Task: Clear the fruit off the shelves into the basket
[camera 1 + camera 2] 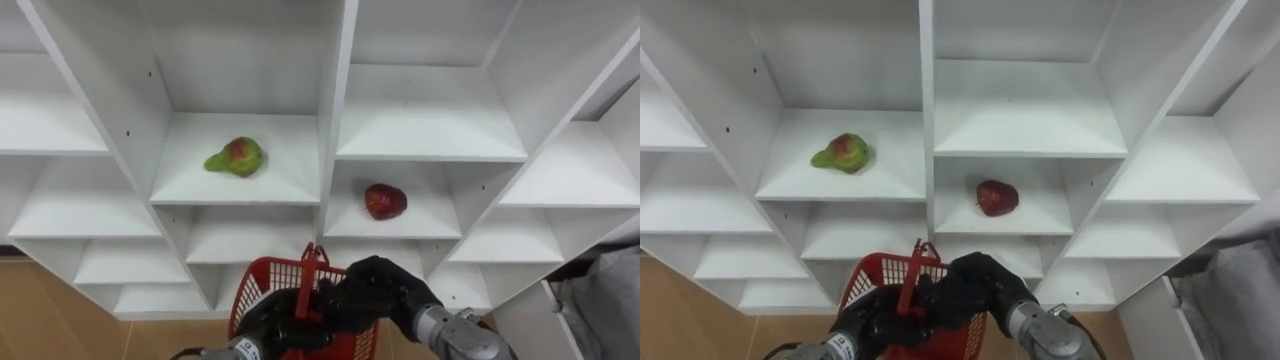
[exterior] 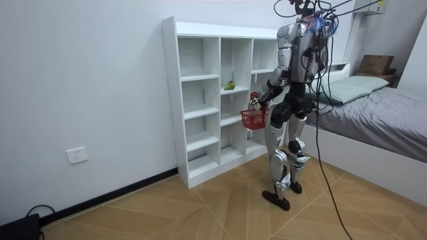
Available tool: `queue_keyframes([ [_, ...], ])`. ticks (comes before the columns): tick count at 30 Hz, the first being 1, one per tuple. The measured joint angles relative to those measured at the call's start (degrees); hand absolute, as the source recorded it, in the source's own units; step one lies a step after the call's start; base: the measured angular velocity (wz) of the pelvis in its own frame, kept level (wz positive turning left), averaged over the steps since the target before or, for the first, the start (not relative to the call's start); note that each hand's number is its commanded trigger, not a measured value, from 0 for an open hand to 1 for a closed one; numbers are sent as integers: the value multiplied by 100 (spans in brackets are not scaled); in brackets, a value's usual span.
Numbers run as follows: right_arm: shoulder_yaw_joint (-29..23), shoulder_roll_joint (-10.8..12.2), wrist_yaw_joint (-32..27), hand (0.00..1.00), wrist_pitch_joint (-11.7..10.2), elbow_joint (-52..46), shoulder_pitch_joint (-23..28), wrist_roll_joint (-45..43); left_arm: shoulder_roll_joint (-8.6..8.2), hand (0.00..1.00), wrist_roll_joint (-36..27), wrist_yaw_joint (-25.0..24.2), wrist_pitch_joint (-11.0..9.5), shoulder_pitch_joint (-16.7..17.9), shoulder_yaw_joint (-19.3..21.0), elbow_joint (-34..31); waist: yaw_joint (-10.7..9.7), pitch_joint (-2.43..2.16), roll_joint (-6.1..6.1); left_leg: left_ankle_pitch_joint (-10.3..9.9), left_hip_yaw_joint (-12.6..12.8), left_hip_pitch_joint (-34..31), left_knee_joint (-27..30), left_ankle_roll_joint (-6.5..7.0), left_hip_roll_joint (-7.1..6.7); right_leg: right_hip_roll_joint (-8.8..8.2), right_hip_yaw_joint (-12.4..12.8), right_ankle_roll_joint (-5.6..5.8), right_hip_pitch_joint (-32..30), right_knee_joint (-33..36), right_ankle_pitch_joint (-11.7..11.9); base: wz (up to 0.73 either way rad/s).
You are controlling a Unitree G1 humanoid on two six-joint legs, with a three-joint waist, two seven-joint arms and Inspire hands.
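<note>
A green-and-red pear [image 1: 236, 157] lies on a middle shelf of the white closet [image 1: 330, 120]. A red apple [image 1: 385, 201] lies one compartment to the right and a little lower. Below them I hold a red mesh basket [image 1: 275, 285] in front of the closet, its handle [image 1: 310, 272] standing upright. My left hand [image 1: 268, 320] is curled round the foot of the handle from the left. My right hand [image 1: 378, 290] is curled against the handle from the right. The room view has me standing upright facing the closet, the basket [image 2: 253, 119] at waist height.
The closet's other compartments [image 1: 420, 110] around the two fruits are bare. The wooden floor [image 1: 40, 315] shows at the lower left. In the room view a bed [image 2: 380, 107] stands behind me, on the room view's right.
</note>
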Motion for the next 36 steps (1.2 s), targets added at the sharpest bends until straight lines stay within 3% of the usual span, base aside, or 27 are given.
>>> queue_keyframes([
  [2,2,10,-4,43,-9,100,-73,2,0,100,-2,0,0,-1,-1,-2,-4,1,-1,0,-1,18,4,0,0,-2,0,0,4,-1,0,0],
  [3,2,14,-5,0,-10,122,-87,2,0,100,-2,2,0,-1,-1,-2,-4,2,-2,0,-1,23,6,0,0,-2,-1,0,3,-1,0,0],
  [17,2,24,-12,0,-45,265,-138,3,20,100,-1,15,0,-1,7,-7,1,41,10,1,-40,2,15,0,-5,1,-19,2,34,-79,-1,1],
  [36,-61,24,-10,0,-74,312,-142,-22,39,100,6,15,0,-1,6,-7,-14,46,2,1,-39,4,15,0,-8,-6,-10,6,43,-82,-5,0],
])
